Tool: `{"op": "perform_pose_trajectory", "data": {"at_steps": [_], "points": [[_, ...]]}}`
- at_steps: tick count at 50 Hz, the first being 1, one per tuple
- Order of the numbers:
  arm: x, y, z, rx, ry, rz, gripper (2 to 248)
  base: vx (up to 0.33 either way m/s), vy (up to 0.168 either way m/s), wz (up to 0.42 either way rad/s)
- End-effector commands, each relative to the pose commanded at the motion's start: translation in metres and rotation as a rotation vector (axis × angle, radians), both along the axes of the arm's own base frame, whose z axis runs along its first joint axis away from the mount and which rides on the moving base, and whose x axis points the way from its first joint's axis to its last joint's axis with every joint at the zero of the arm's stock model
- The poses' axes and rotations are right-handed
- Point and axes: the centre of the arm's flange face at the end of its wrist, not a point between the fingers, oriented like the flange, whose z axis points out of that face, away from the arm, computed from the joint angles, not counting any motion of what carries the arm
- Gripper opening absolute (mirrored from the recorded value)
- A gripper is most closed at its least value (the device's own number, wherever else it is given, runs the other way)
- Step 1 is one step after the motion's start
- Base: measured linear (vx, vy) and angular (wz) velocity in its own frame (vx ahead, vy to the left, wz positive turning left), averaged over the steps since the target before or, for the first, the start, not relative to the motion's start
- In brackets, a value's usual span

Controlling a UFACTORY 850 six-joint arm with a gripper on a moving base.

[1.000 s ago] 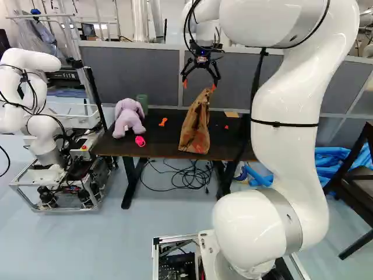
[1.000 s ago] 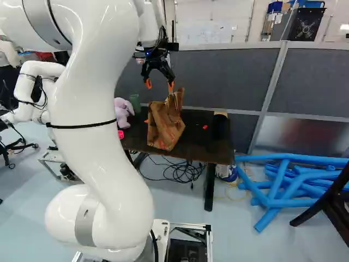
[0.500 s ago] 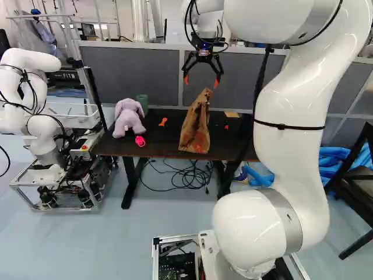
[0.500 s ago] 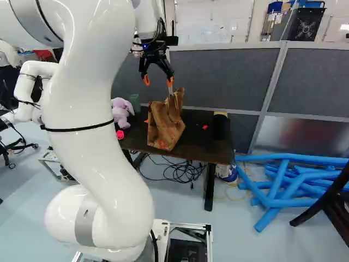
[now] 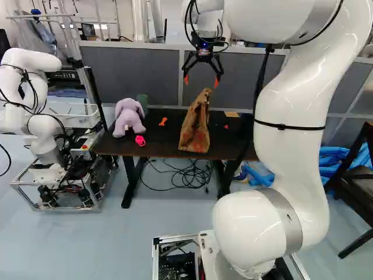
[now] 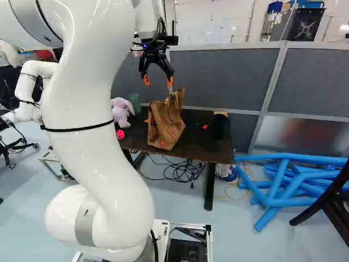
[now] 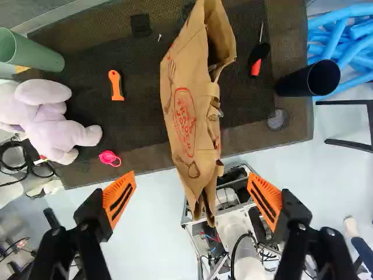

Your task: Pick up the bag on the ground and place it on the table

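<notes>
Bag stands on the counter, near its front edge; the gripper is above it, fingers apart — no grip. Lateral or downward travel of the gripper may snag the bag's open top and tip it over that edge — retract straight up.

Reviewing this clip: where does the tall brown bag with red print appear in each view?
Left base view: bag near the middle, on the dark table, below the black hand.
Right base view: near the middle, right of the white arm.
Wrist view: between the small orange tool and the black cylinder.
Shared landmark: lavender plush animal.
</notes>
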Motion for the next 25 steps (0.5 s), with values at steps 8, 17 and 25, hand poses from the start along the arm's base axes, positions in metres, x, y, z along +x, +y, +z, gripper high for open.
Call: {"op": "perform_pose_trajectory", "data": {"at_steps": [8, 17, 25], "points": [[0.0000, 0.0000, 0.0000, 0.000, 0.000, 0.000, 247, -0.102, -0.003, -0.002], [0.0000, 0.0000, 0.0000, 0.000, 0.000, 0.000, 247, -0.164, -0.007, -0.009], [0.0000, 0.0000, 0.0000, 0.000, 0.000, 0.000, 247, -0.186, -0.006, -0.004]]}}
